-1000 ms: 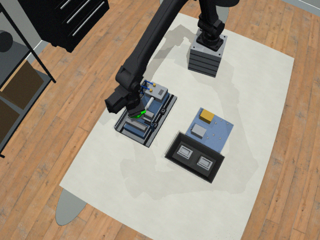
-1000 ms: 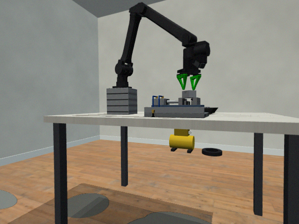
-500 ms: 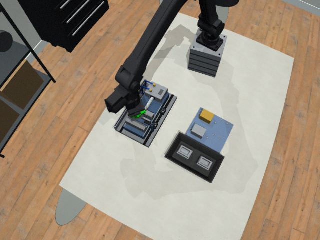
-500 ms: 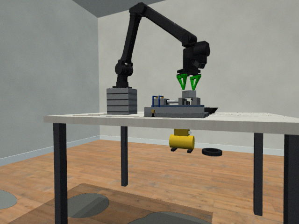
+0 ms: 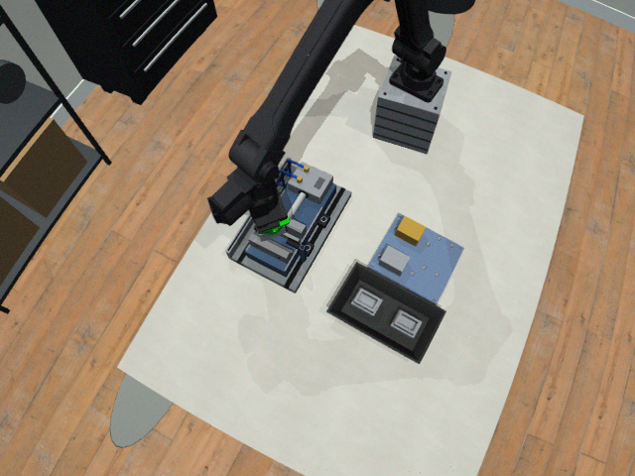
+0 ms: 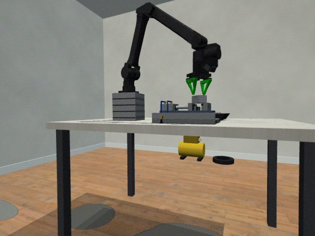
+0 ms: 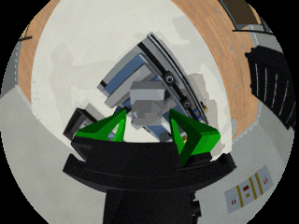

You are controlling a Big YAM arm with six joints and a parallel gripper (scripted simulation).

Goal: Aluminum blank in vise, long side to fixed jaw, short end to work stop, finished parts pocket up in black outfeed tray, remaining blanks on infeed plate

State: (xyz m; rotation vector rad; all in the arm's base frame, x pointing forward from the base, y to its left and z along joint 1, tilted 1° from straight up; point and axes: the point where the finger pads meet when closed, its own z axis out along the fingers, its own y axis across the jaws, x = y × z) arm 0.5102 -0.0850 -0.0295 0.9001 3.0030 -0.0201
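Note:
My gripper (image 6: 198,93) is open and hovers just above the vise (image 5: 290,225), fingertips pointing down. A gray aluminum blank (image 6: 199,98) sits on top of the jaws right under the fingertips, its top above the jaw tops. In the wrist view the blank (image 7: 148,103) shows between the green fingers, with a gap on each side. The fixed jaw (image 5: 269,252) is at the near end, the hose block (image 5: 313,186) at the far end. Two finished parts (image 5: 366,300) (image 5: 406,323) lie pocket up in the black outfeed tray (image 5: 387,309). A brass blank (image 5: 410,228) and a gray blank (image 5: 394,258) lie on the infeed plate (image 5: 418,258).
The arm's base pedestal (image 5: 412,110) stands at the back of the table. A black tool cabinet (image 5: 128,36) and a shelf rack (image 5: 36,169) stand off the table to the left. A yellow tank (image 6: 191,149) sits on the floor beyond the table.

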